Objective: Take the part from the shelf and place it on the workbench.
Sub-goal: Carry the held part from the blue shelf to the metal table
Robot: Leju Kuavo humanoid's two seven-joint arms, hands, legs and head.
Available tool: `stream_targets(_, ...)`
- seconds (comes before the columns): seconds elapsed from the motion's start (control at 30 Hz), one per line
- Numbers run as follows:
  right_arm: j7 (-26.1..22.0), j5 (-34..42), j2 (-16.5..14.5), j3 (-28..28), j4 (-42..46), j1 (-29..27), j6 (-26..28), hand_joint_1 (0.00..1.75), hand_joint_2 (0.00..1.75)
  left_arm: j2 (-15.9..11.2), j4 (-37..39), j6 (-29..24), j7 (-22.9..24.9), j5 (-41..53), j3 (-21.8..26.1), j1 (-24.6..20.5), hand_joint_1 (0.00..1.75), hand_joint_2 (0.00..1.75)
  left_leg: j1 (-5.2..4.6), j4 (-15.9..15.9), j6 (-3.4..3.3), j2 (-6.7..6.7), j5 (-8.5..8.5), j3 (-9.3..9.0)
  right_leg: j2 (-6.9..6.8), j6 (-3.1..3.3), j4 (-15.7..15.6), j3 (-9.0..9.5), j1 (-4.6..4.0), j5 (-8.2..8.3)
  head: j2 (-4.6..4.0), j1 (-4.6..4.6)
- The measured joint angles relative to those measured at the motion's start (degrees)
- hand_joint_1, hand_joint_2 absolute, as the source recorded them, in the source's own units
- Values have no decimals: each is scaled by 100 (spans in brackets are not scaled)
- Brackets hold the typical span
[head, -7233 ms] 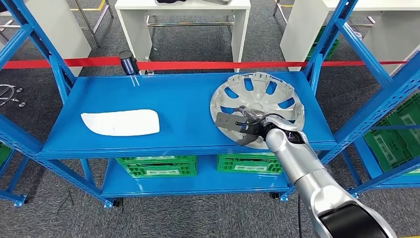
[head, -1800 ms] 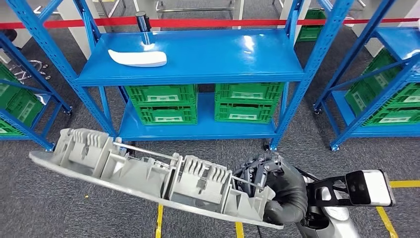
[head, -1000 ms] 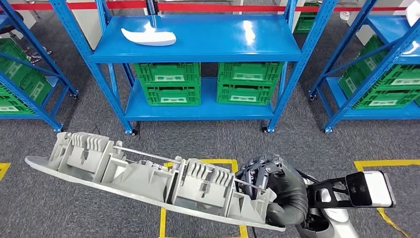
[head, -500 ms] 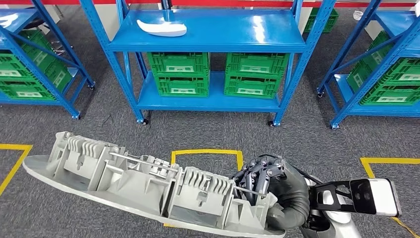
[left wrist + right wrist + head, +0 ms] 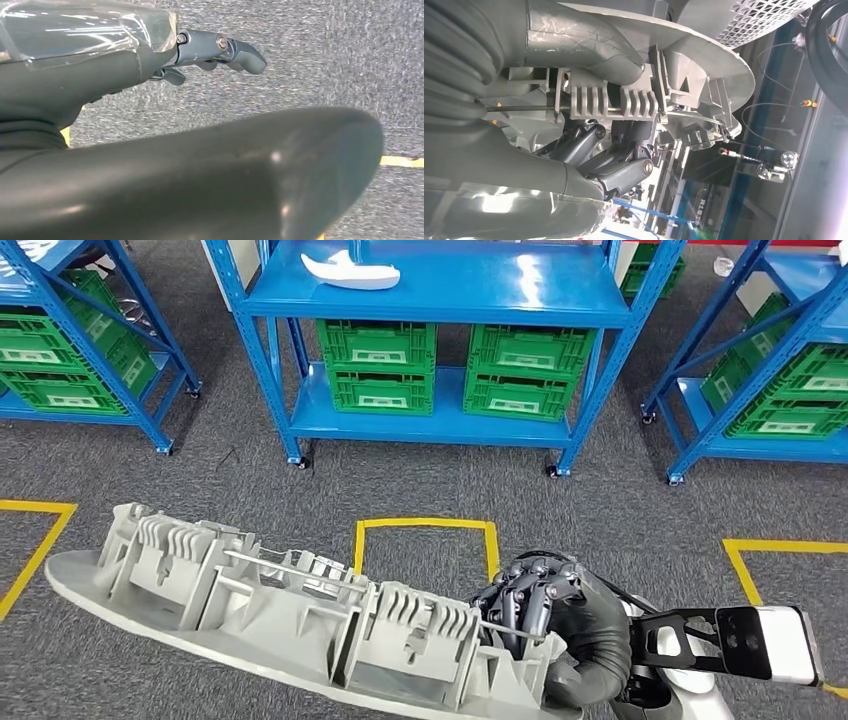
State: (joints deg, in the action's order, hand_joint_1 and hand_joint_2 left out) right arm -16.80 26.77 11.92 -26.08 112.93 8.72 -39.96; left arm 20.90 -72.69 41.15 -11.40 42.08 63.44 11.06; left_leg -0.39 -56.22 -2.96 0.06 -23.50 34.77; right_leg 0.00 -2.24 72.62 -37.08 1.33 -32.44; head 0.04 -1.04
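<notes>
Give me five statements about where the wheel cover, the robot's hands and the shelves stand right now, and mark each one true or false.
1. The right hand grips the grey wheel cover at its rim. True.
2. The wheel cover lies on the blue shelf. False: it is held over the grey carpet, away from the shelf.
3. A white part lies on the shelf's top level. True.
4. The crates under the top level are red. False: they are green.
5. The left hand holds a part. False: its fingers show against bare carpet with nothing in them.
</notes>
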Motion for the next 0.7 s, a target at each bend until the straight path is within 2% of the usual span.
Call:
stream_targets(0.03, -13, 0, 5, -6, -1, 8, -5, 175, 175, 1, 9, -1, -10, 10, 7, -7, 0, 0, -12, -8, 7, -1, 58, 72, -1, -24, -335, 271, -7, 121, 0, 0)
stream_targets(0.1, -32, 0, 8, -24, -1, 37, -8, 175, 175, 3, 23, 2, -32, 48, 28, -12, 0, 0, -38, -36, 45, -1, 163, 188, -4, 15, -1254, 888, -40, 189, 0, -5)
stream_targets(0.13, -39, 0, 9, -32, -1, 49, -5, 175, 175, 3, 27, 7, -41, 70, 43, -13, 0, 0, -43, -42, 71, 2, 219, 225, -3, 52, -1586, 1083, -62, 168, -1, -10)
stream_targets(0.17, -45, 0, 11, -40, -1, 58, -1, 175, 175, 3, 30, 11, -48, 87, 58, -14, 0, 0, -43, -42, 101, 6, 276, 253, -2, 86, -1769, 1171, -83, 137, 0, -10)
stream_targets(0.23, -56, 0, 15, -52, -3, 64, 8, 175, 175, 2, 33, 16, -54, 101, 92, -11, 0, 0, -28, -39, 166, 0, 344, 292, -6, 155, -1807, 1102, -81, 193, 0, -9)
stream_targets(0.27, -61, 1, 15, -60, -5, 70, 9, 175, 175, 2, 35, 17, -55, 102, 105, -7, 0, 0, -16, -101, 208, -5, 255, 329, -12, 204, -1805, 1061, -68, 238, 1, -12)
stream_targets(0.3, -66, 2, 14, -68, -7, 74, 10, 175, 175, 3, 37, 17, -55, 96, 116, -3, 0, 0, -1, -269, 251, -11, 59, 389, -22, 253, -1808, 1013, -52, 294, 1, -21)
stream_targets(0.33, -70, 4, 13, -76, -8, 78, 11, 175, 175, 3, 38, 16, -55, 85, 124, -1, 0, 0, 24, -554, 294, -13, -224, 473, -30, 286, -1804, 970, -43, 353, 0, -27)
stream_targets(0.37, -74, 6, 12, -81, -9, 78, 11, 175, 175, 3, 39, 15, -55, 74, 126, 0, 0, 0, 43, -937, 332, -12, -524, 570, -34, 306, -1797, 911, -47, 408, 0, -36)
stream_targets(0.4, -76, 9, 12, -86, -10, 78, 11, 175, 175, 3, 43, 13, -54, 65, 127, -3, 0, 0, 62, -1338, 360, -12, -749, 655, -36, 309, -1784, 841, -50, 463, 0, -38)
stream_targets(0.43, -77, 10, 11, -88, -11, 78, 11, 175, 175, 3, 48, 9, -52, 60, 126, -5, 0, 0, 79, -1642, 379, -12, -848, 688, -36, 305, -1763, 762, -51, 514, 0, -39)
stream_targets(0.47, -78, 14, 11, -90, -13, 78, 11, 175, 175, 4, 54, 5, -50, 59, 125, -7, 0, 0, 94, -1765, 389, -12, -824, 633, -35, 295, -1733, 678, -51, 557, 1, -40)
stream_targets(0.5, -78, 17, 10, -91, -15, 78, 11, 175, 175, 4, 60, 2, -48, 59, 124, -8, 0, 0, 105, -1670, 388, -12, -712, 472, -32, 284, -1698, 597, -51, 593, 0, -40)
stream_targets(0.53, -78, 22, 10, -91, -15, 78, 11, 175, 175, 3, 62, -1, -48, 59, 123, -9, 0, 0, 111, -1360, 375, -15, -572, 200, -27, 267, -1661, 526, -51, 624, 0, -41)
stream_targets(0.6, -78, 34, 9, -92, -15, 85, 10, 175, 175, -4, 57, -3, -47, 57, 120, -18, 0, 0, 93, -522, 317, -34, -510, -389, -20, 222, -1611, 432, -56, 680, 0, -37)
stream_targets(0.63, -78, 41, 9, -92, -15, 94, 9, 175, 175, -7, 54, -3, -48, 55, 117, -22, 0, 0, 74, -216, 288, -44, -545, -579, -22, 186, -1601, 402, -56, 717, 1, -36)
stream_targets(0.7, -80, 54, 5, -96, -16, 116, 7, 175, 175, -15, 46, -2, -49, 52, 119, -18, 0, 0, 26, 4, 225, -50, -577, -665, -29, 99, -1608, 355, -45, 804, 1, -32)
